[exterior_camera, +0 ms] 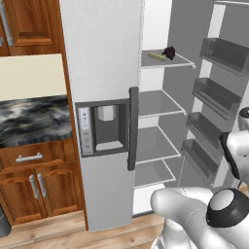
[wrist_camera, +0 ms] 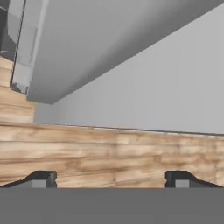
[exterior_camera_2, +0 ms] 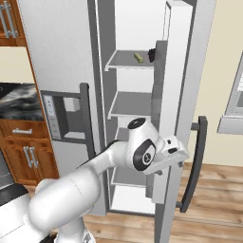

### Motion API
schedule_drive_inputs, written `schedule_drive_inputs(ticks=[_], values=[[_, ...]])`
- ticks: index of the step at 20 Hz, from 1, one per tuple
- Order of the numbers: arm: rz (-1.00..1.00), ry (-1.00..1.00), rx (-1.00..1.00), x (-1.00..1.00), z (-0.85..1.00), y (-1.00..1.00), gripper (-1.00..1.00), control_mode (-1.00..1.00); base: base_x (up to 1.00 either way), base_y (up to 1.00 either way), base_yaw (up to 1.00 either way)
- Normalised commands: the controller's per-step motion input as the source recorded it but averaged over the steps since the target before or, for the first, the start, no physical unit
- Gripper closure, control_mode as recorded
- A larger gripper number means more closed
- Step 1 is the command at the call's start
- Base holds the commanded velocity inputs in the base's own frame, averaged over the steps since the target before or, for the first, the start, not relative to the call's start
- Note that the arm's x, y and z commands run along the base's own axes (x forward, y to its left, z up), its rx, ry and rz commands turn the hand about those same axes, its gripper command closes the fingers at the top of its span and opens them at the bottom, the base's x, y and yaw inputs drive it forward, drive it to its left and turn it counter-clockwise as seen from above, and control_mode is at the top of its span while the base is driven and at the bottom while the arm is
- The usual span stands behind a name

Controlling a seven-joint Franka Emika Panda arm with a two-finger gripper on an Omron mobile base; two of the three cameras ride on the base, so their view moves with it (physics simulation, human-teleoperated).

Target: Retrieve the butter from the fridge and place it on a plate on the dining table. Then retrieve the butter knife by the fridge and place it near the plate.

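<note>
The fridge (exterior_camera: 102,73) stands with its right door (exterior_camera_2: 182,95) swung open. On the top shelf lies the butter (exterior_camera: 155,56), a small pale olive stick (exterior_camera_2: 138,57), with a small dark thing (exterior_camera: 169,52) just right of it. My gripper (wrist_camera: 111,179) hangs low by the open door's edge, well below that shelf. It faces the wooden floor and the fridge's grey open door. Its fingertips (wrist_camera: 43,179) stand wide apart with nothing between them. The plate and the dining table are out of view. I cannot make out the butter knife.
Empty shelves (exterior_camera: 155,102) fill the fridge below the butter, and door bins (exterior_camera: 216,95) line the open door. A marbled counter (exterior_camera: 29,119) over wooden cabinets sits left of the fridge. The door's dark handle (exterior_camera_2: 194,161) juts out near my wrist.
</note>
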Motion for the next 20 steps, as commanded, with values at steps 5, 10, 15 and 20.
schedule_drive_inputs(ticks=[5, 10, 15, 20], values=[[0.00, 0.00, 0.00, -0.27, 0.27, 0.51, -1.00, -1.00, 0.00, 0.00, 0.00], [-0.01, -0.02, 0.01, -0.28, 0.40, 0.80, -1.00, -1.00, 0.00, 0.00, 0.00], [-0.02, -0.14, 0.35, 0.00, 0.00, 0.81, -1.00, -1.00, 0.00, 0.00, 0.00], [-0.02, -0.21, 0.33, 0.37, 0.08, 0.87, -1.00, -1.00, 0.00, 0.00, 0.00]])
